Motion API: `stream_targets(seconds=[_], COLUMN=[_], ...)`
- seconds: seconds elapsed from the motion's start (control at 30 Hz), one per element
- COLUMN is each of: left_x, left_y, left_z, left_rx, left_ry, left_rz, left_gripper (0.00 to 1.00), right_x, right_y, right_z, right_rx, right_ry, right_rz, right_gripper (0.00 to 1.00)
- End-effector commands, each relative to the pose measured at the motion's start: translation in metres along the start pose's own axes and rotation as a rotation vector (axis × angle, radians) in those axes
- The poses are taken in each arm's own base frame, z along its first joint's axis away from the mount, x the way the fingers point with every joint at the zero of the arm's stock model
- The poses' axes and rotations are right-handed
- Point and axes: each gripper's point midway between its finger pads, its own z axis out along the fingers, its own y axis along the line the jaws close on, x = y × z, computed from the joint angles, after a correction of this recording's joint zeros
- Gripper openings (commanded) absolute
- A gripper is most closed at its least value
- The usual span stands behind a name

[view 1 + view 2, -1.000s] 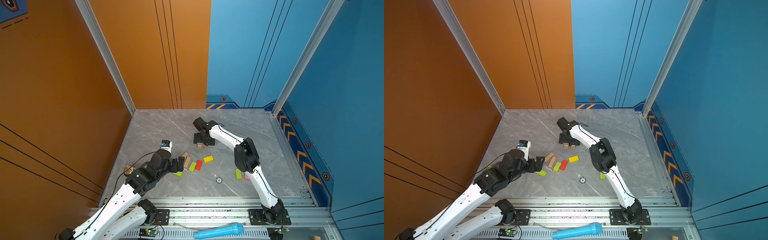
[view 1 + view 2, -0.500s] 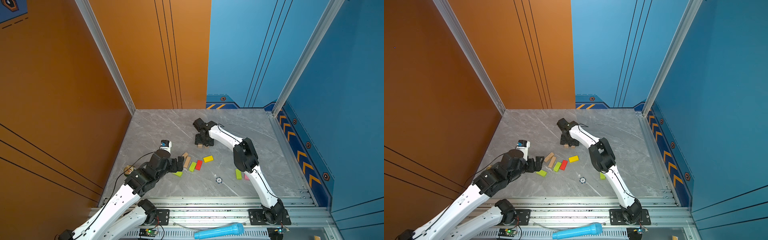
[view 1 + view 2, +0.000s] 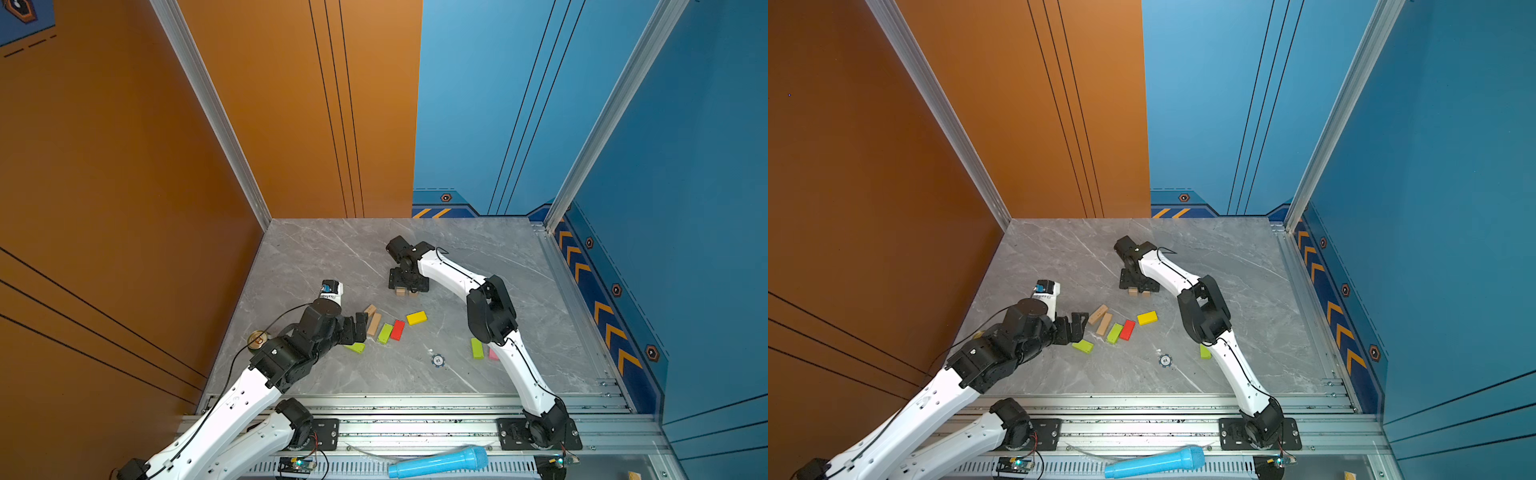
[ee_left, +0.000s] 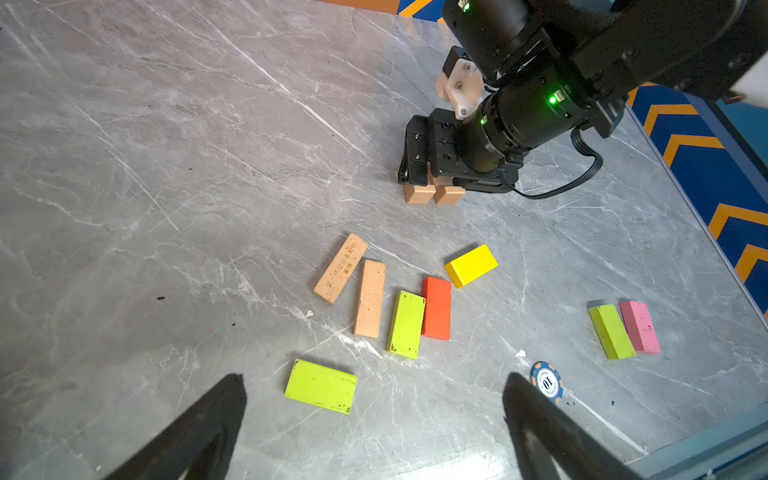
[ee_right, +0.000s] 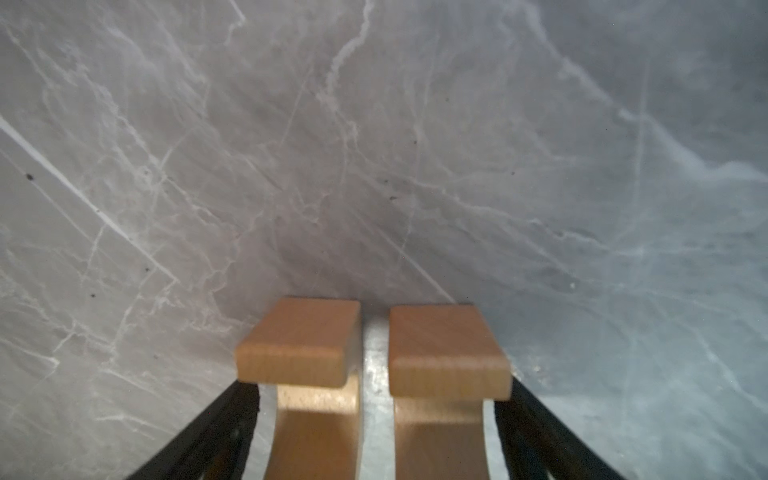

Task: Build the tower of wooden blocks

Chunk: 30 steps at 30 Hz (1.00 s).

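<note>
Two notched tan wood blocks [image 5: 299,340] [image 5: 449,353] lie side by side on the grey floor, a narrow gap between them. My right gripper [image 3: 407,286] [image 5: 376,386] points down over them, open, one finger outside each block. No tower shows: every block lies flat. My left gripper [image 4: 374,377] [image 3: 359,328] hovers open and empty beside a lime green block [image 4: 321,386]. In front of it lie two plain tan blocks [image 4: 340,268] [image 4: 370,297], a lime block [image 4: 406,324], a red one [image 4: 436,307] and a yellow one [image 4: 471,265].
A lime block [image 3: 477,348] and a pink block [image 3: 493,354] lie by the right arm's forearm. A round blue-white token [image 3: 437,360] sits near the front. A drink can [image 3: 257,338] stands behind the left arm. A blue microphone [image 3: 438,461] lies on the front rail.
The right arm has shifted very slightly over the two notched tan blocks. The left arm and the loose blocks stay where they were.
</note>
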Motion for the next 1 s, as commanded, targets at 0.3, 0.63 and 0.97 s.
stream_targets(seconds=[0.3,0.63,0.97], left_x=[-0.003,0.027,0.066], left_y=[0.004,0.002,-0.019], left_z=[-0.008,-0.012,-0.007], left_rx=[-0.014,0.018,0.013], left_ry=[0.006,0.065,0.094], left_rz=[-0.023,-0.074,-0.005], left_gripper=[0.98,0.98,0.98], right_x=[-0.017,0.036,0.092], right_y=[0.003,-0.026,-0.085], right_z=[-0.105,-0.169,-0.188], right_rx=[-0.052,-0.096,-0.076], right_ry=[-0.150,-0.183,-0.206], right_rz=[-0.090,-0.165,-0.174], right_gripper=[1.00,1.00,1.00])
